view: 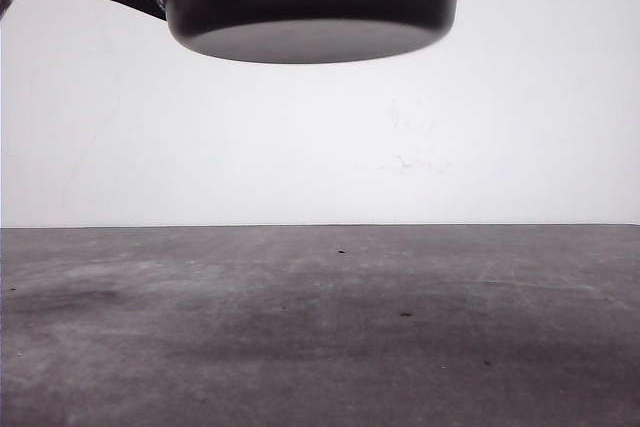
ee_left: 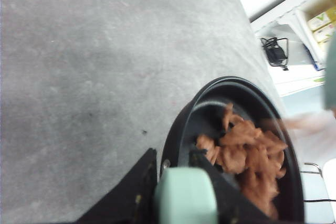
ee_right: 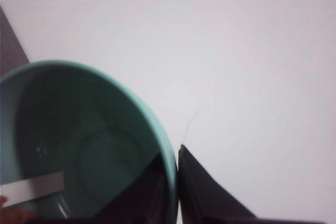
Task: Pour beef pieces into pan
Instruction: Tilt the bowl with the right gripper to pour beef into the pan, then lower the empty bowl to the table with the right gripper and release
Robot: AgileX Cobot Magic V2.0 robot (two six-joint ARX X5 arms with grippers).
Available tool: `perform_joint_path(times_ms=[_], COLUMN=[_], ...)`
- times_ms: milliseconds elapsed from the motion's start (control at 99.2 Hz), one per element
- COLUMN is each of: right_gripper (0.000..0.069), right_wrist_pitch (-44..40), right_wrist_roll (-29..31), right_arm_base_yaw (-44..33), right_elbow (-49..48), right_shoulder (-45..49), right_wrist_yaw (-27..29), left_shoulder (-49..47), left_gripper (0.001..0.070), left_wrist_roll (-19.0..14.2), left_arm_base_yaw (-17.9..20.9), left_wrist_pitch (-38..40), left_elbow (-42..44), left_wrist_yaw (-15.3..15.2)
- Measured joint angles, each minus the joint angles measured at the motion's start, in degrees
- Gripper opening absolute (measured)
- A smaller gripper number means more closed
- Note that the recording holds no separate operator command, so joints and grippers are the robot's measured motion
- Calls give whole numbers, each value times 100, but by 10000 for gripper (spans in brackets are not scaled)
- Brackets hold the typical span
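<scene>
Mostly, the pouring is looking finished, judging from how things are lying now. Starting with the biggest thing, the grey table (view: 320,337) is stretching bare under the raised pan (view: 310,2), which is hanging in the air toward twelve o'clock of the front view, its dark underside facing the camera. In the left wrist view the pan (ee_left: 236,145) is sitting toward four o'clock, and the beef pieces (ee_left: 252,161) are heaping inside it, reddish-brown and touching one another, spread across the far half of the floor. A blurred streak of the same colour is showing just past the rim at three o'clock, so a last few pieces may be falling; I cannot tell for certain. The teal bowl (ee_right: 79,150) in the right wrist view is looking nearly emptied, with only a small reddish scrap at its lower edge. The left gripper (ee_left: 181,195) is clenching the mint-green handle (ee_left: 186,198), dark fingers on either side. The right gripper (ee_right: 176,187) is pinching the bowl's rim, one finger inside, one outside. What is remaining, I judge, is setting both down.
</scene>
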Motion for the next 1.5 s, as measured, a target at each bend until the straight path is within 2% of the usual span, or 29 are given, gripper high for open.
perform_joint_path(times_ms=[343, 474, 605, 756, 918, 1008, 1079, 1190, 1331, 1502], right_gripper=[13, 13, 14, 14, 14, 14, 14, 14, 14, 14], right_wrist_pitch=[243, 251, 214, -883, -2889, -4181, -5010, -5803, -5943, -5932], right_wrist_roll=[-245, -81, 1016, 3119, 5818, 7278, 7962, 8389, 8550, 8456], right_arm_base_yaw=[20, -28, -157, -551, -1569, -2680, -3639, -5097, -6347, -6498], right_elbow=[0, 0, 0, 42, 533, 568, 509, 227, -251, -398], right_shoulder=[24, 26, 2, -428, -907, -1045, -931, -415, 435, 1276], right_wrist_yaw=[-184, -166, 236, 33, -898, -1757, -2476, -3768, -5184, -5366], left_shoulder=[262, 284, 284, 284, 284, 284, 284, 284, 284, 284], left_gripper=[55, 55, 55, 55, 55, 55, 55, 55, 55, 55], left_wrist_roll=[63, 63, 63, 66, 98, 131, 199, 227, 254, 256], left_arm_base_yaw=[0, 0, 0, 7, 9, 11, 13, 15, 15, 15], left_wrist_pitch=[-98, -105, -103, -109, -105, -105, -107, -103, -76, -79], left_elbow=[278, 278, 278, 278, 278, 278, 278, 278, 278, 278], left_wrist_yaw=[-20, -22, -20, -17, -20, -59, -90, -116, -133, -136])
